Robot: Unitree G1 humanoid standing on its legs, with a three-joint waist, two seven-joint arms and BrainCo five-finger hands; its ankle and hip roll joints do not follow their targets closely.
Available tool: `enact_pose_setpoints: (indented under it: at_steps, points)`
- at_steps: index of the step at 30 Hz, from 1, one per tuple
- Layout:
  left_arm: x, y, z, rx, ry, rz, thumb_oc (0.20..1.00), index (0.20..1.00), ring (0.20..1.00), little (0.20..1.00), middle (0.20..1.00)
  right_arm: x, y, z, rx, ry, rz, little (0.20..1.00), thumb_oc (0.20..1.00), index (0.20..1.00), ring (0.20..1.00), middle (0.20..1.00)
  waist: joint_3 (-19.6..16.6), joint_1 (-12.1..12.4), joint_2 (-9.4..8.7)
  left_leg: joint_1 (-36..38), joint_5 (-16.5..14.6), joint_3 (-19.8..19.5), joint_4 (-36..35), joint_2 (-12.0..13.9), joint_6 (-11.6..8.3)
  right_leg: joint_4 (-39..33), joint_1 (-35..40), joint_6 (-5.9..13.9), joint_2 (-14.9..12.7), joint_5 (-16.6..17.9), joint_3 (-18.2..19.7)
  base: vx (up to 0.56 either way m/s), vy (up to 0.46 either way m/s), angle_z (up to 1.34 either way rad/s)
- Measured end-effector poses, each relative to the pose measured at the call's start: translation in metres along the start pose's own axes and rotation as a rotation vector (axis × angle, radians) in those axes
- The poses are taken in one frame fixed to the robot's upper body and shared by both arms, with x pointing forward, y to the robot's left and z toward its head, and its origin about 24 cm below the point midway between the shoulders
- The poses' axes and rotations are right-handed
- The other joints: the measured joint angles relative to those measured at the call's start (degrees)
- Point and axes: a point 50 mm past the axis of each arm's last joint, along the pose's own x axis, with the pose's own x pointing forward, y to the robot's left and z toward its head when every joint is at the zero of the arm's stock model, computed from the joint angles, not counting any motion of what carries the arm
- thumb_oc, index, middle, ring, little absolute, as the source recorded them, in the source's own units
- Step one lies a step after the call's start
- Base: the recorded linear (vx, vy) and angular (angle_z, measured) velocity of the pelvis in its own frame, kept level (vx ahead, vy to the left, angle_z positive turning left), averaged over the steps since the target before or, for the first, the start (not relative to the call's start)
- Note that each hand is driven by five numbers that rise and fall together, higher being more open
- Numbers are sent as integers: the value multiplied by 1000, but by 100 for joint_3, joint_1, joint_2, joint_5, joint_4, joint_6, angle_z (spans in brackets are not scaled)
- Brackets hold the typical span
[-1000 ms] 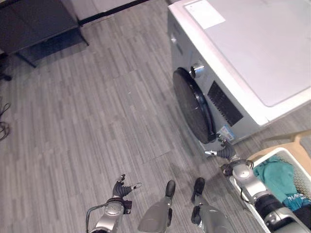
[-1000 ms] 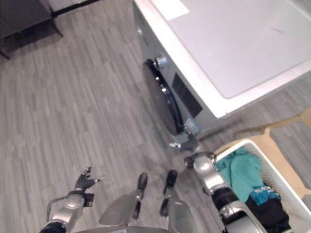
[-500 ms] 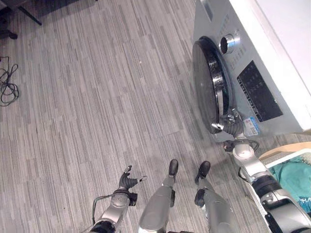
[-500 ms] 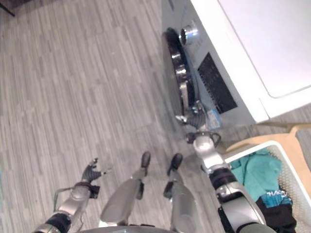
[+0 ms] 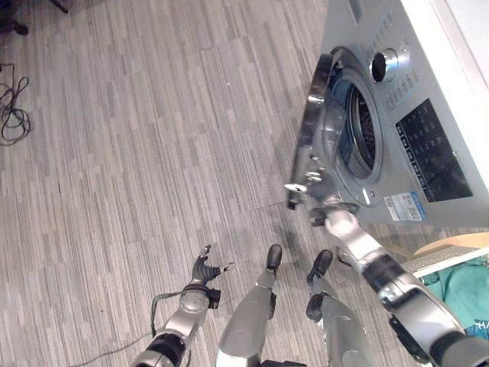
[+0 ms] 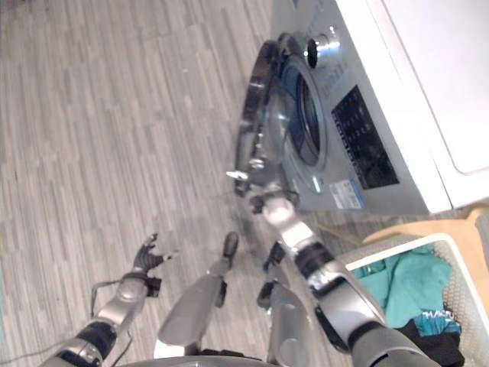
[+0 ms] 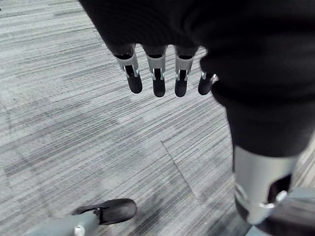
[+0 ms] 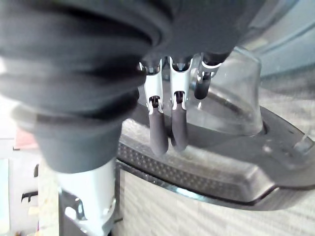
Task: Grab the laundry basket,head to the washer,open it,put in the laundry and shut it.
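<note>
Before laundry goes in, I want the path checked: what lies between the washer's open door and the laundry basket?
In the right eye view, the right hand and its arm span from the door toward the laundry basket; beneath is bare floor.

Grey wood-grain plank flooring (image 5: 153,153) is stretching across the head views, its narrow boards running in staggered rows with a few paler seams crossing them, and the same streaked boards are showing in the left wrist view (image 7: 74,128). A loose tangle of thin dark cable (image 5: 11,115) is lying on the planks at the far left edge, and just beyond it, in the top left corner, a dark foot of some furniture (image 5: 14,27) is resting on the floor. At the lower right, a curved tan wooden piece (image 6: 428,226) is part of a chair holding the basket.
</note>
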Motion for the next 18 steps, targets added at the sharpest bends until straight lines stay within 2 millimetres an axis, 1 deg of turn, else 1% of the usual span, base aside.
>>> enact_pose_setpoints:
  at_steps: [1,2,3,4,5,6,8,9,10,11,12,13,14,15,16,17,18]
  points:
    - [2,-1,5,3,-19,-5,1000,1000,1000,1000,1000,3,3,9,-7,-26,18,1000,1000,1000,1000,1000,1,61,2,-33,20,-43,30,7,-22,-7,8,-1,5,-1,-82,52,-38,39]
    - [4,-3,12,9,-45,-12,1000,1000,1000,1000,1000,8,8,22,-26,-69,50,1000,1000,1000,1000,1000,2,160,14,-37,39,-164,62,11,-37,-9,34,-9,14,-9,-204,32,-29,49]
    - [6,-4,19,18,-66,-20,1000,1000,1000,1000,1000,16,10,45,-41,-137,79,1000,1000,1000,1000,1000,1,310,16,-67,72,-302,64,13,-75,-8,54,-47,28,-37,-317,32,-31,59]
    - [7,-5,25,26,-91,-27,1000,1000,1000,1000,1000,22,14,70,-50,-216,101,1000,1000,1000,1000,1000,0,406,24,-120,111,-396,77,14,-126,-9,49,-58,33,-59,-416,42,-23,65]
    - [8,-6,30,28,-114,-32,1000,1000,1000,1000,1000,25,17,100,-39,-316,117,1000,1000,1000,1000,1000,4,500,45,-160,120,-489,76,17,-133,31,42,-80,39,-112,-527,73,-35,75]
    - [8,-9,33,13,-120,-44,1000,1000,1000,1000,1000,27,21,141,-25,-444,132,1000,1000,1000,1000,1000,6,679,61,-185,134,-618,78,13,-149,139,39,-73,25,-205,-606,67,-31,65]
    - [8,-9,34,3,-122,-45,1000,1000,1000,1000,1000,25,17,166,-21,-532,133,1000,1000,1000,1000,1000,1,790,52,-191,131,-745,78,-9,-155,268,34,-36,-16,-311,-645,34,-20,47]
    - [8,-8,34,3,-122,-43,1000,1000,1000,1000,1000,21,16,173,-12,-571,138,1000,1000,1000,1000,1000,-1,795,47,-197,127,-793,78,-23,-161,333,31,4,-41,-372,-646,26,-23,44]
    - [7,-6,32,7,-117,-39,1000,1000,1000,1000,1000,12,15,175,13,-627,152,1000,1000,1000,1000,1000,-27,803,-9,-204,120,-799,77,-67,-170,570,-55,74,-137,-484,-533,25,-23,31]
    - [6,-6,30,7,-109,-39,1000,1000,1000,1000,1000,8,13,168,20,-623,160,1000,1000,1000,1000,1000,-45,772,-48,-216,119,-782,76,-111,-172,687,-125,142,-204,-541,-429,28,-25,13]
    - [6,-6,30,6,-108,-39,1000,1000,1000,1000,1000,1,8,146,19,-585,163,1000,1000,1000,1000,1000,-61,703,-97,-217,155,-729,76,-171,-120,797,-180,186,-286,-570,-295,-5,11,-14]
    - [7,-3,32,4,-115,-30,1000,1000,1000,1000,1000,-3,0,109,9,-485,151,1000,1000,1000,1000,1000,-83,534,-236,-210,160,-605,75,-215,-113,798,-224,238,-339,-539,-169,-100,66,-41]
    - [7,-1,37,2,-139,-21,1000,1000,1000,1000,1000,-16,-10,77,-14,-405,157,1000,1000,1000,1000,1000,-89,415,-408,-210,166,-389,75,-242,-105,803,-283,292,-376,-502,-7,-156,87,-66]
    - [7,4,42,8,-156,-9,1000,1000,1000,1000,1000,-33,-19,36,-53,-284,168,1000,1000,1000,1000,1000,-91,111,-578,-214,216,-158,80,-289,-34,704,-310,389,-409,-397,153,-188,73,-74]
    - [10,5,52,6,-185,-4,1000,1000,1000,1000,1000,-42,-25,18,-76,-229,173,1000,1000,1000,1000,1000,-89,-120,-676,-216,218,-13,91,-292,-30,673,-369,442,-439,-366,231,-117,36,-62]
    - [12,4,68,3,-231,0,1000,1000,1000,1000,1000,-62,-33,-1,-117,-192,184,1000,1000,1000,1000,1000,-89,-365,-707,-224,210,251,107,-296,-21,686,-433,467,-459,-356,401,-87,25,-55]
    - [13,6,73,15,-248,13,1000,1000,1000,1000,1000,-69,-33,-11,-150,-164,198,1000,1000,1000,1000,1000,-97,-361,-730,-213,176,420,105,-265,33,720,-443,476,-458,-351,500,-73,37,-86]
